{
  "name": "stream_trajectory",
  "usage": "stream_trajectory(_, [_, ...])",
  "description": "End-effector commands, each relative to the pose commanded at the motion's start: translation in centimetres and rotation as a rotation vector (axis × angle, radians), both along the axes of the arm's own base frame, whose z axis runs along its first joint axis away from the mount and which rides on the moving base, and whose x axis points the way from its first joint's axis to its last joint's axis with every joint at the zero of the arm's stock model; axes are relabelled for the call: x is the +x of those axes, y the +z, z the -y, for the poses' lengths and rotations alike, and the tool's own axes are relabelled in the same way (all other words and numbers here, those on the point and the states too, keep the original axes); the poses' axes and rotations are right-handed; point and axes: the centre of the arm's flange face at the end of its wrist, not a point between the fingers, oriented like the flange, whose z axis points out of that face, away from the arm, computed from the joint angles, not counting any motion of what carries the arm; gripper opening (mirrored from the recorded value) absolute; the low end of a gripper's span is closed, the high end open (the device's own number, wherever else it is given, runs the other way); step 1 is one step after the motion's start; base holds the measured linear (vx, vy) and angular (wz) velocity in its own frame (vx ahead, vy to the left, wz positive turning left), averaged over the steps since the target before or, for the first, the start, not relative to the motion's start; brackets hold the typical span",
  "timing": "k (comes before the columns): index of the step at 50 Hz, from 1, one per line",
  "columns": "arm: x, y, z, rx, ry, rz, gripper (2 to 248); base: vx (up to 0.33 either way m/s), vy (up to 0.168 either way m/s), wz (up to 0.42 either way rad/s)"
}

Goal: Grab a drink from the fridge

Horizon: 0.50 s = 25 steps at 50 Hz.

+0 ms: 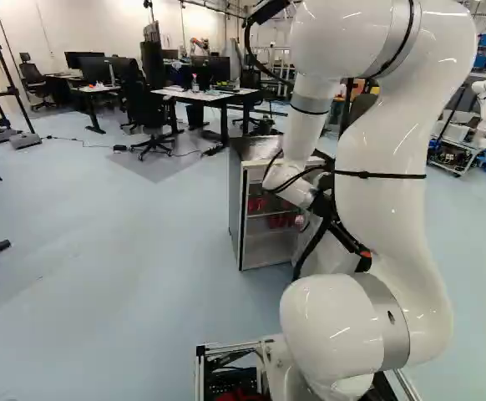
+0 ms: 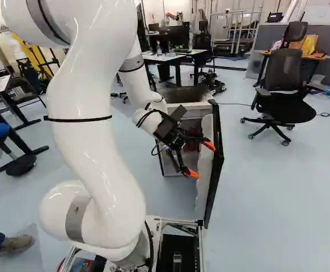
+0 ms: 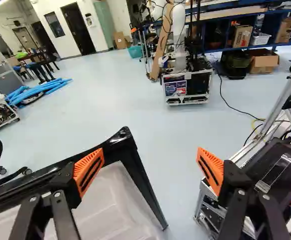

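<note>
Got fingers point(image 2: 192, 174) wide apart, near centre of right base view. Seeing orange pads point(image 3: 89, 172) and floor point(image 3: 155, 125) through the gap in wrist view. Can't tell contact with fridge door point(image 2: 215, 170); showing its black top corner right at one finger, with pale inner face below. Running the arm point(image 2: 91, 113) down to there from top of both base views.

Found red cans point(image 1: 281, 220) on shelves inside fridge point(image 1: 237, 209), around centre of left base view, well clear of fingers. Seeing door swung open toward base in right base view, just right of centre.

Next to the other finger in wrist view: moving base point(image 3: 275, 172), with black box on top. Further out, ahead of gripper across floor: another robot point(image 3: 179, 35) on boxy cart, near cardboard box point(image 3: 264, 60) and blue shelving point(image 3: 220, 46).

Behind fridge, upper left of left base view: desks point(image 1: 199, 95) with monitors point(image 1: 101, 69). Upper right of right base view: black office chair point(image 2: 284, 71).
</note>
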Motion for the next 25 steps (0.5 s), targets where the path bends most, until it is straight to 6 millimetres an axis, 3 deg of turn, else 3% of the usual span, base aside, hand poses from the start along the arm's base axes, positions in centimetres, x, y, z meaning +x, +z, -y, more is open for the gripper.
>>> stream_trajectory(25, [1.6, 0.2, 4.1, 0.027, -0.105, 0.067, 247, 0.0, 0.0, 0.0])
